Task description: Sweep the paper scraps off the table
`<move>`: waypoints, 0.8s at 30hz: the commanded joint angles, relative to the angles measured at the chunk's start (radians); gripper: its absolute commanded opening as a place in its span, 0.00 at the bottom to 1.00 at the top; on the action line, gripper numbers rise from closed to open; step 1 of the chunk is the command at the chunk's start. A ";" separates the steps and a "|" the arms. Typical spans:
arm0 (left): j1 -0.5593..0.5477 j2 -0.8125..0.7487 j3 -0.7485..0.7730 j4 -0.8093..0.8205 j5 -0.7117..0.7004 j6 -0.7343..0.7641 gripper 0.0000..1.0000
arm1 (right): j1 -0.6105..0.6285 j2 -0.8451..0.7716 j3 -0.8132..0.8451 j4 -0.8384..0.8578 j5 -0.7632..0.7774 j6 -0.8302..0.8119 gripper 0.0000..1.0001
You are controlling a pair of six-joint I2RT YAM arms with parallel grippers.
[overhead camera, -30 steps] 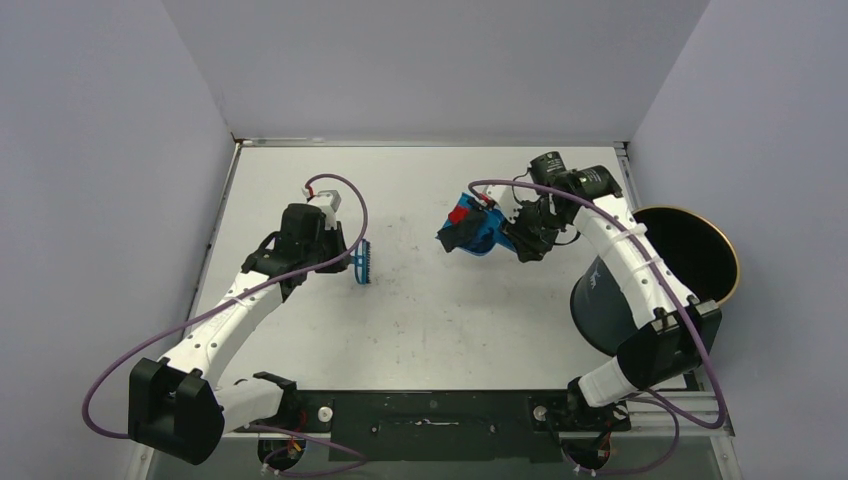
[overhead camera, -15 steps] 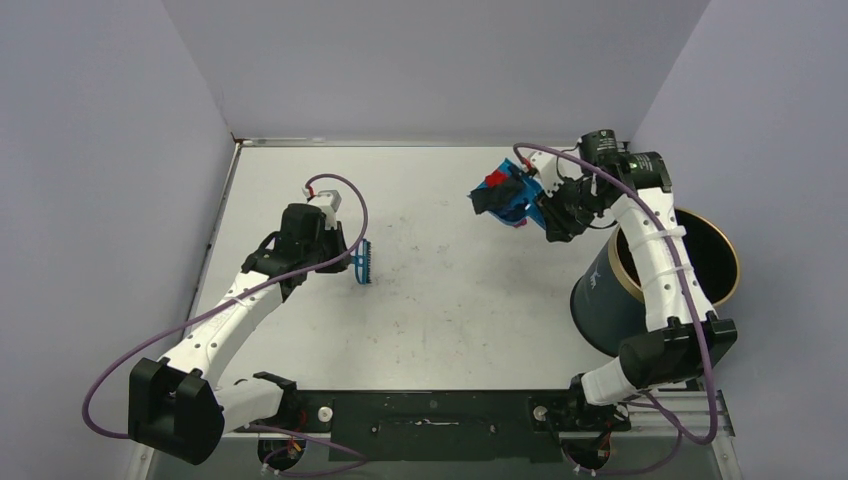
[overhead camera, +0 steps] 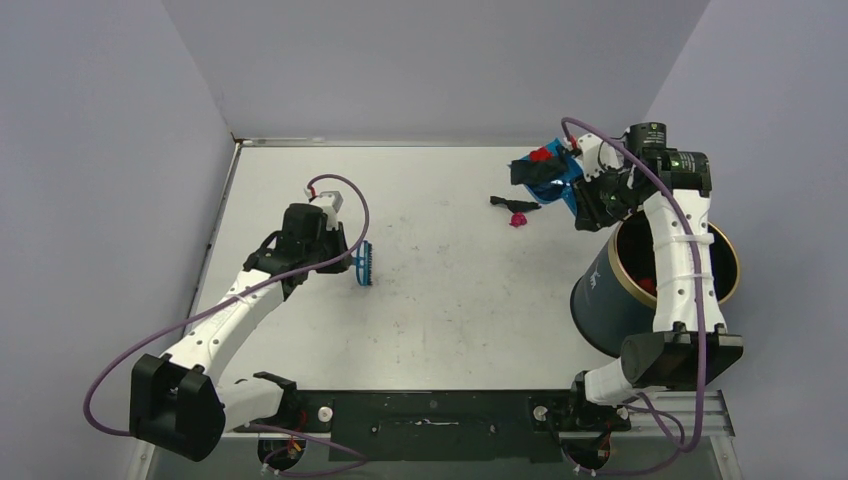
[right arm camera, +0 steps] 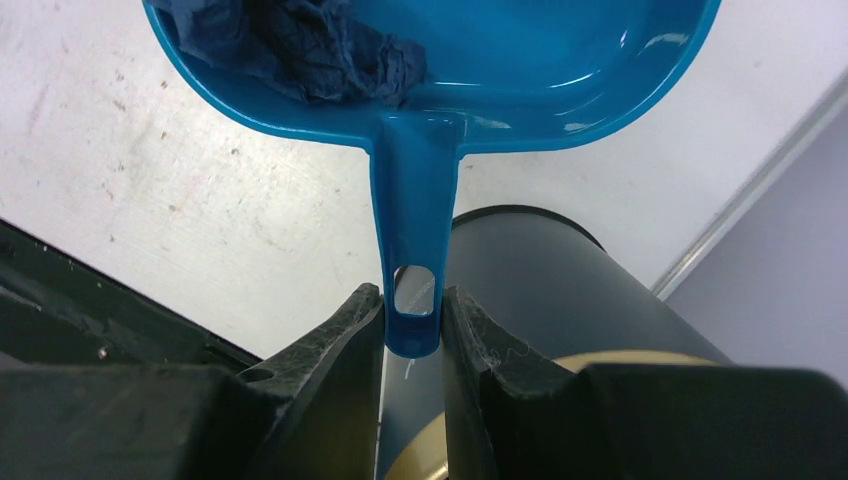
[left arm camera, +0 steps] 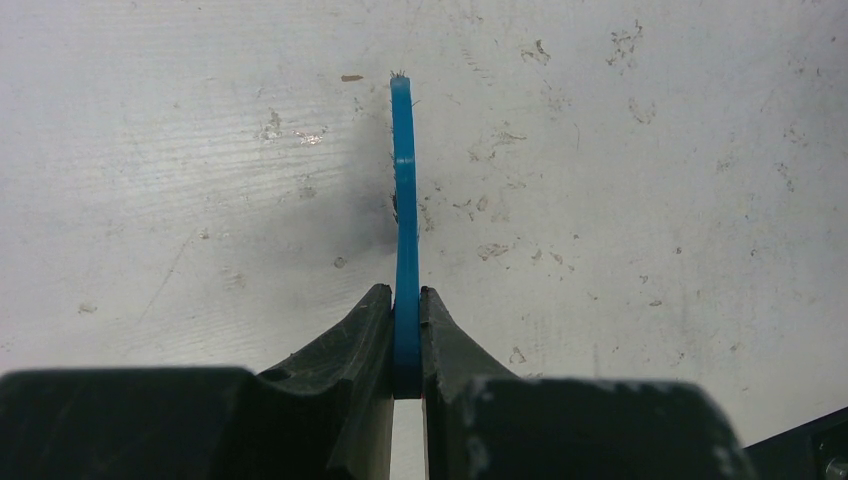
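My right gripper (overhead camera: 588, 197) is shut on the handle of the blue dustpan (overhead camera: 553, 181) and holds it raised near the table's far right, next to the bin. Red (overhead camera: 541, 155) and black (overhead camera: 524, 172) paper scraps lie in the pan. The right wrist view shows the gripper (right arm camera: 412, 300), the dustpan (right arm camera: 560, 60) and a dark blue scrap (right arm camera: 300, 45) in it. A black scrap (overhead camera: 503, 201) and a magenta scrap (overhead camera: 518, 218) lie on the white table (overhead camera: 450, 300), left of the pan. My left gripper (overhead camera: 345, 262) is shut on the blue brush (overhead camera: 363, 264), also seen in the left wrist view (left arm camera: 403, 200).
The round dark bin with a gold rim (overhead camera: 725, 250) stands at the table's right edge, right under my right arm; something red (overhead camera: 650, 285) shows inside it. It also shows in the right wrist view (right arm camera: 560, 280). Grey walls enclose the table on three sides.
My right gripper has carried the dustpan up and to the right, toward the bin. A black and a magenta scrap now lie on the table. The left arm has not moved.
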 commanded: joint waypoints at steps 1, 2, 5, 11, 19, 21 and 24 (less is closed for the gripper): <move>0.006 0.004 0.011 0.047 0.016 0.013 0.00 | -0.039 -0.055 0.088 0.008 0.025 0.070 0.05; 0.005 0.004 0.011 0.047 0.015 0.013 0.00 | -0.042 -0.058 0.097 0.008 0.038 0.082 0.05; 0.004 0.006 0.010 0.045 0.019 0.013 0.00 | -0.051 -0.066 0.118 0.008 0.096 0.110 0.05; 0.005 0.005 0.014 0.043 0.026 0.013 0.00 | -0.088 -0.095 0.140 0.007 0.203 0.146 0.05; 0.003 0.008 0.014 0.040 0.037 0.013 0.00 | -0.153 -0.148 0.118 0.002 0.319 0.148 0.05; 0.001 0.009 0.014 0.040 0.037 0.013 0.00 | -0.174 -0.168 0.107 0.002 0.337 0.132 0.05; -0.002 0.010 0.014 0.040 0.038 0.012 0.00 | -0.199 -0.196 0.091 0.003 0.377 0.094 0.05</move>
